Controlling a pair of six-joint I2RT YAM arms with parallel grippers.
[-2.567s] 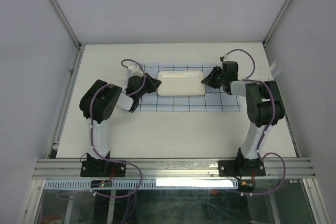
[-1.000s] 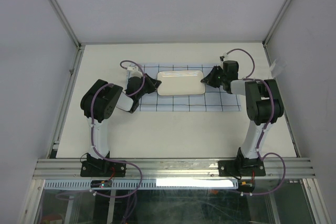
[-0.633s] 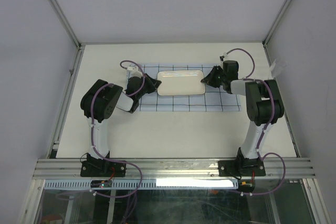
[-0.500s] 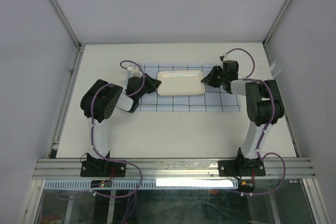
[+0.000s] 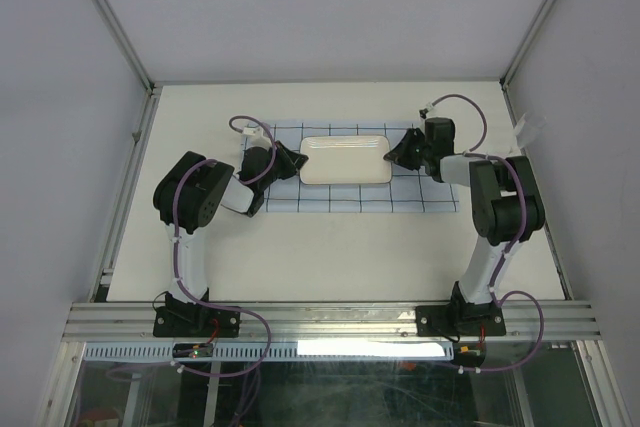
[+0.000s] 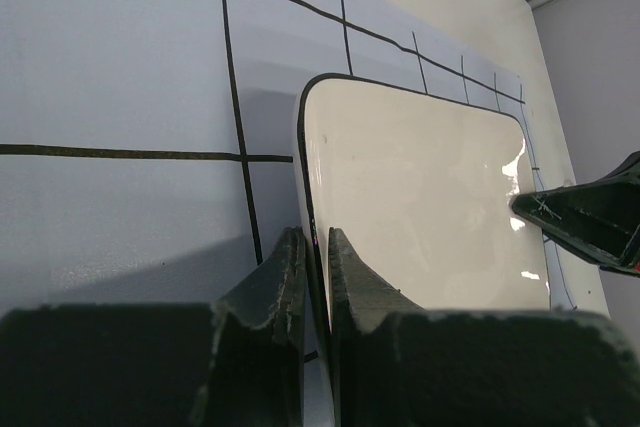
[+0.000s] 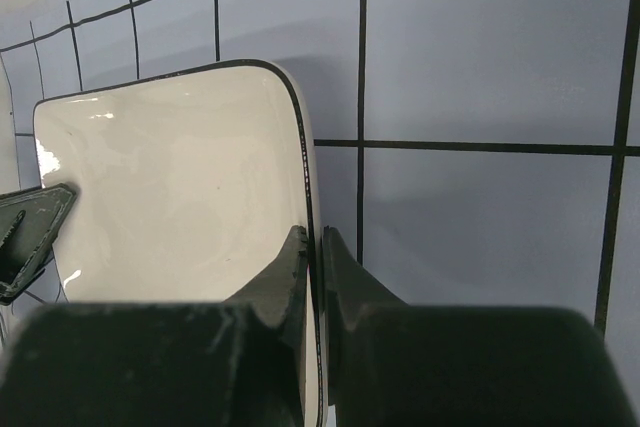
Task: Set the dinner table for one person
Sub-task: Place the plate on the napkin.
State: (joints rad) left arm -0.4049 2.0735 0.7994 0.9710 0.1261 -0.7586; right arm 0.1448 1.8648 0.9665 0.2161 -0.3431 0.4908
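A white rectangular plate with a thin dark rim sits over a pale-blue cloth with dark grid lines on the cream-white dinner table. My left gripper is shut on the plate's left rim. My right gripper is shut on its right rim. In the left wrist view the jaws pinch the rim of the plate. In the right wrist view the jaws pinch the plate too. I cannot tell whether the plate touches the cloth.
The cloth fills both wrist views. Aluminium rails edge the table, with grey walls behind and at both sides. Each wrist view shows the other gripper's tip at the plate's far end.
Almost nothing. Both grippers stay shut on the plate's ends. The right arm's elbow has shifted slightly toward the near edge.
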